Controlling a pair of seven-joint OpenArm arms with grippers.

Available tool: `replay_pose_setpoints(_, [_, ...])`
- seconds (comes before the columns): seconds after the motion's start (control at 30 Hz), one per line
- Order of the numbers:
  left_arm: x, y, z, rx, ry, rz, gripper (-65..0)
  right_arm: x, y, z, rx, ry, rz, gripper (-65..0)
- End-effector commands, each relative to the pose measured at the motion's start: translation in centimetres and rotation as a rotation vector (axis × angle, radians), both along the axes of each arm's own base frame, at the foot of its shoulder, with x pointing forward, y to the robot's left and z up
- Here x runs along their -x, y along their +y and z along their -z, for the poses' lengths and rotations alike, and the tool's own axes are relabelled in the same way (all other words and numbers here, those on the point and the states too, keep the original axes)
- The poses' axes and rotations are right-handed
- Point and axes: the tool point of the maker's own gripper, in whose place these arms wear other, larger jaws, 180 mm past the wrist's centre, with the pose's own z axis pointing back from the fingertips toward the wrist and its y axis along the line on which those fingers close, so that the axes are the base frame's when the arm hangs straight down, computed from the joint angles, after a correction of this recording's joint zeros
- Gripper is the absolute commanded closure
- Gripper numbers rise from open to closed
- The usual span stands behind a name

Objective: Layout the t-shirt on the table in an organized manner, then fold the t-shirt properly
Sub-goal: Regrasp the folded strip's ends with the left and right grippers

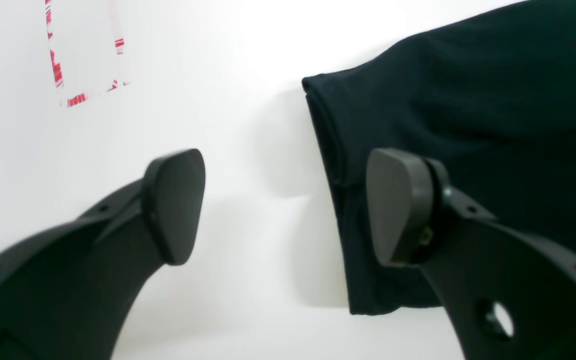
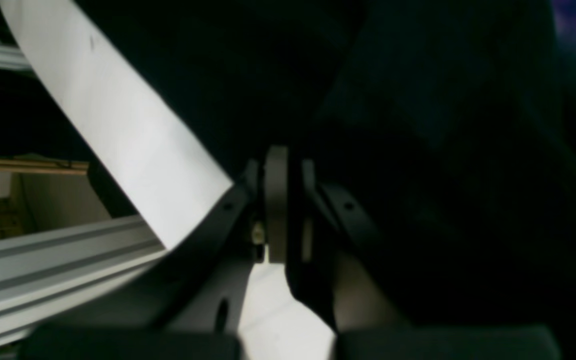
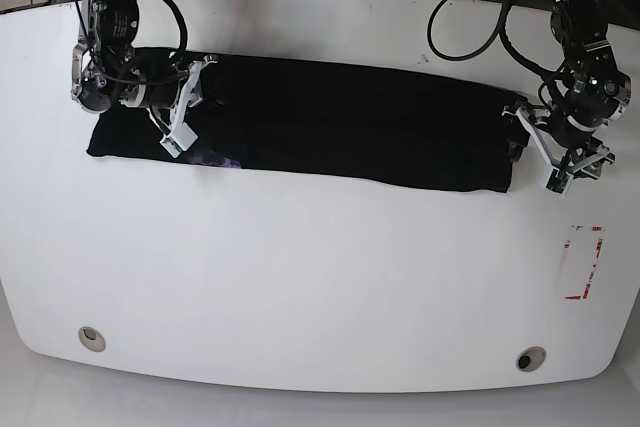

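The black t-shirt (image 3: 330,122) lies as a long folded band across the far half of the white table (image 3: 320,277). A bit of purple print (image 3: 216,159) shows at its left front edge. My right gripper (image 3: 183,112) is above the shirt's left part and is shut on nothing, pads (image 2: 275,200) pressed together. My left gripper (image 1: 288,207) is open and empty at the t-shirt's right end (image 1: 468,125). One finger (image 1: 400,205) hangs over the cloth edge, the other (image 1: 175,205) over bare table. It also shows in the base view (image 3: 548,159).
A red-and-white tape mark (image 3: 583,263) lies at the table's right, also in the left wrist view (image 1: 85,60). Two grommet holes (image 3: 91,338) (image 3: 530,358) sit near the front edge. Cables (image 3: 470,7) trail at the back. An aluminium rail (image 2: 43,270) runs beside the table.
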Motion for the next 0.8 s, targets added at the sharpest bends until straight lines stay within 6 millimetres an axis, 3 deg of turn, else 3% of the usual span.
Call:
replay_pose_setpoints(0.0, [-0.8,0.2,-1.3,-0.005,-0.047,0.004,-46.5,-0.6,0.1,-1.5,-0.009,-0.056,-0.008,-6.5])
replay_pose_setpoints(0.07, [-0.8,0.2,-1.3,-0.005,-0.047,0.004,-46.5,-0.2,0.3,-1.7,-0.008,-0.062,-0.016,-17.0])
replay_pose_setpoints(0.23, [-0.8,0.2,-1.3,-0.005,-0.047,0.004,-46.5,0.4,0.7,-3.0,0.007,-0.108,-0.042,-51.7])
replay_pose_setpoints(0.3, [-0.8,0.2,-1.3,-0.005,-0.047,0.004,-46.5,0.5,1.0,-3.6,0.011,-0.133,-0.053,-56.3])
replay_pose_setpoints(0.37, [-0.8,0.2,-1.3,-0.005,-0.047,0.004,-46.5,0.5,0.6,-4.0,0.020,-0.148,-0.043,-53.7])
replay_pose_setpoints(0.57, [-0.9,0.1,-1.6,0.011,-0.057,0.002,-46.5,-0.6,-3.5,-5.2,0.086,-0.202,0.086,-33.0])
replay_pose_setpoints(0.77, [-1.1,0.0,-2.8,0.131,-0.114,-0.020,-46.9,-1.2,-7.9,-4.2,0.260,-0.206,0.200,-17.6])
